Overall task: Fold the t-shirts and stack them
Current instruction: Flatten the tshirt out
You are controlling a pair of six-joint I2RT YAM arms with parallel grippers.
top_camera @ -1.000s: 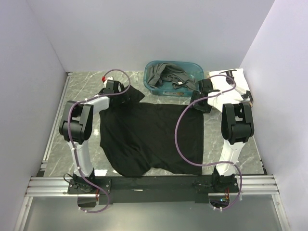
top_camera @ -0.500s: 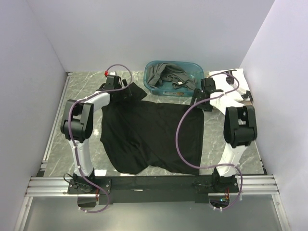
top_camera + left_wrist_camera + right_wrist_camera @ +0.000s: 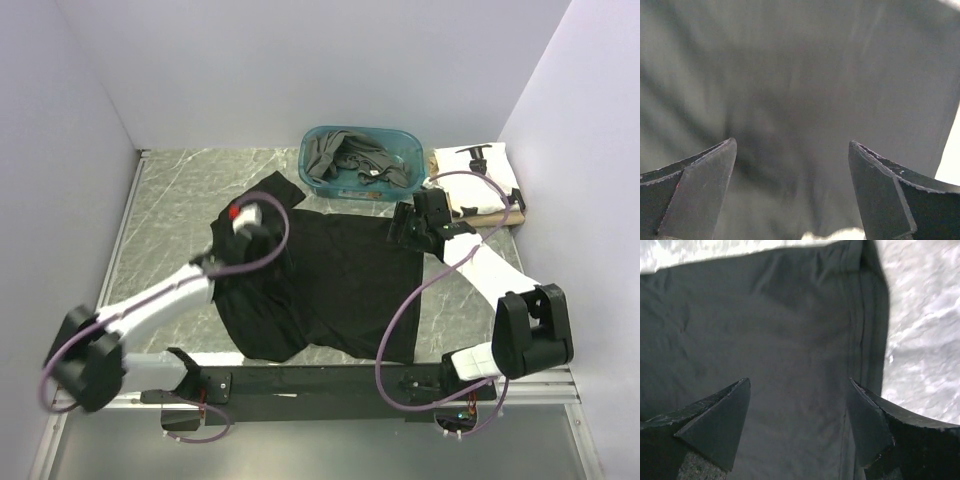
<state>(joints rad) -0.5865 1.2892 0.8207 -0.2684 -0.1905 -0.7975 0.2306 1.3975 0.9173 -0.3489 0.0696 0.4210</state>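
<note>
Inventory:
- **Black t-shirt** (image 3: 330,285): one, spread flat mid-tabletop (image 3: 170,190).
- **White printed t-shirt** (image 3: 495,160): one, at the far right corner.
- **Dark grey t-shirts** (image 3: 345,155): heaped in one teal tub (image 3: 350,192), number unclear.
- **Left jaws:** wide apart above the black cloth, holding nothing.
- **Right jaws:** wide apart over the black t-shirt's hemmed edge, empty.

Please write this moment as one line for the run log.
black shirt: spread out, not folded | left gripper: open, empty, over shirt | right gripper: open, empty, over shirt corner
</note>
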